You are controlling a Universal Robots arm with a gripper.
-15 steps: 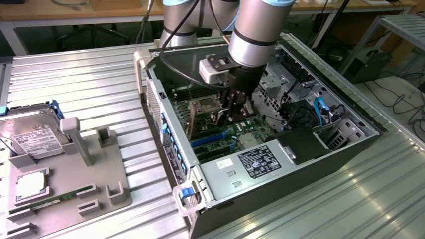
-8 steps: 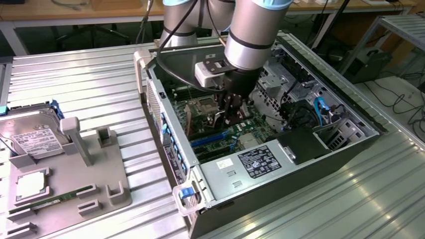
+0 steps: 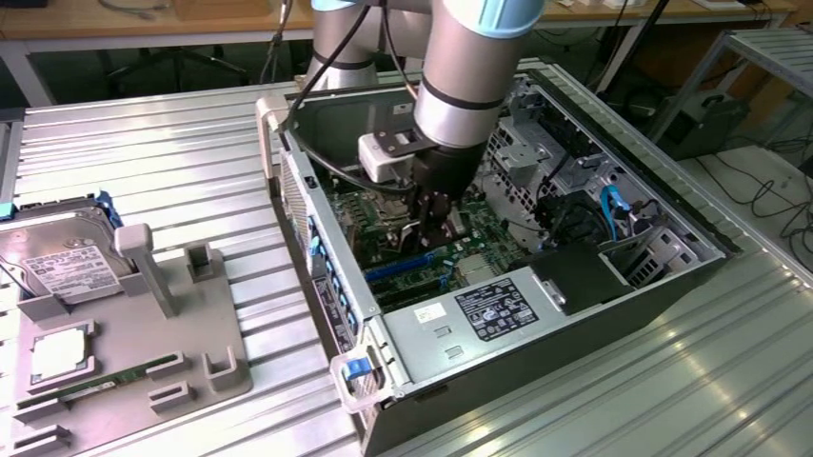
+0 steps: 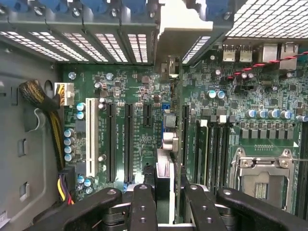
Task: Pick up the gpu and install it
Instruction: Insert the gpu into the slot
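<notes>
Gripper [image 4: 163, 202] inside the open computer case [image 3: 420, 333], black fingers [image 4: 143, 207] clamped edge-on upon the gpu [image 4: 164, 175], thin silver-edged card above the green motherboard [image 4: 130, 91].

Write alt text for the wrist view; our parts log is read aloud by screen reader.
The claw holds the gpu edge-on over the green motherboard inside an open computer case. Black expansion slots and one white slot run alongside, with an empty processor socket nearby.

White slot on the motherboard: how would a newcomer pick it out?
Start at the open computer case, on its green motherboard. Among the long parallel expansion slots, the white slot is outermost, nearest the cable bundle; its neighbours are black slots.
</notes>
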